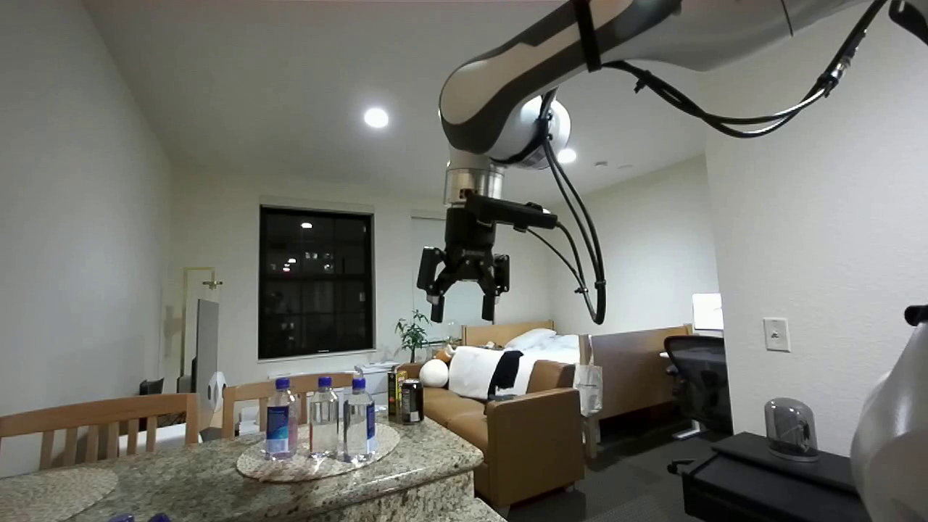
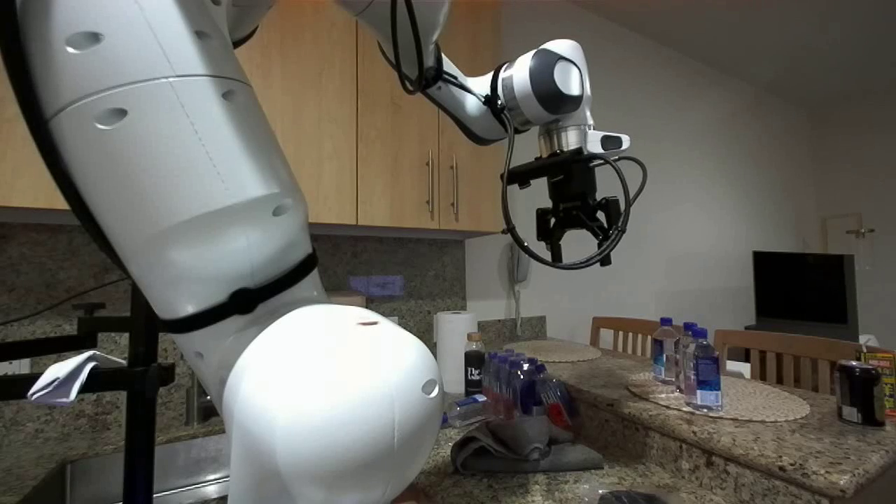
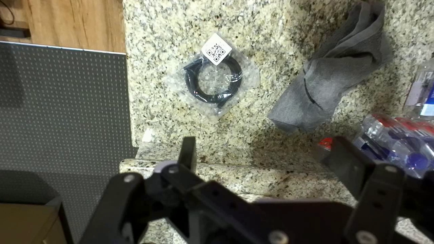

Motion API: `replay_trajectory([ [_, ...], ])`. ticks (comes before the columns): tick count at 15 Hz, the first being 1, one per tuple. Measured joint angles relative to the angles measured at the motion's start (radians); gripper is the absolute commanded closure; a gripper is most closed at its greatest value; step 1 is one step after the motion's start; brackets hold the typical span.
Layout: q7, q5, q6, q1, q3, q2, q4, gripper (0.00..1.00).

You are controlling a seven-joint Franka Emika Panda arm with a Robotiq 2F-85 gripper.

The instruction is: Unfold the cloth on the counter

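Note:
A grey cloth (image 3: 322, 81) lies folded and rumpled on the speckled stone counter (image 3: 152, 112) in the wrist view, running from upper right to lower centre with overlapping layers at its upper end. In an exterior view the cloth (image 2: 553, 458) sits bunched on the lower part of the counter (image 2: 539, 484), beside a raised ledge. My gripper (image 3: 262, 145) is open and empty, its fingers wide apart. It hangs high above the counter, pointing down, in both exterior views (image 1: 462, 308) (image 2: 580, 257), apart from the cloth. The cloth is not visible in the exterior view with the sofa.
A bagged black coiled cable (image 3: 234, 88) lies left of the cloth. Packed water bottles (image 3: 407, 145) stand close to the cloth's right side. Three bottles (image 2: 703, 371) stand on a round mat on the raised ledge (image 2: 784, 444), near a dark can (image 2: 859, 392). Cabinets (image 2: 399, 140) hang behind.

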Motion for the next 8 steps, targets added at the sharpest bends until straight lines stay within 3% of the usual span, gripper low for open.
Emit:
replay_trajectory([
  [8, 0.000, 0.001, 0.094, 0.061, 0.038, 0.071, 0.001, 0.00],
])
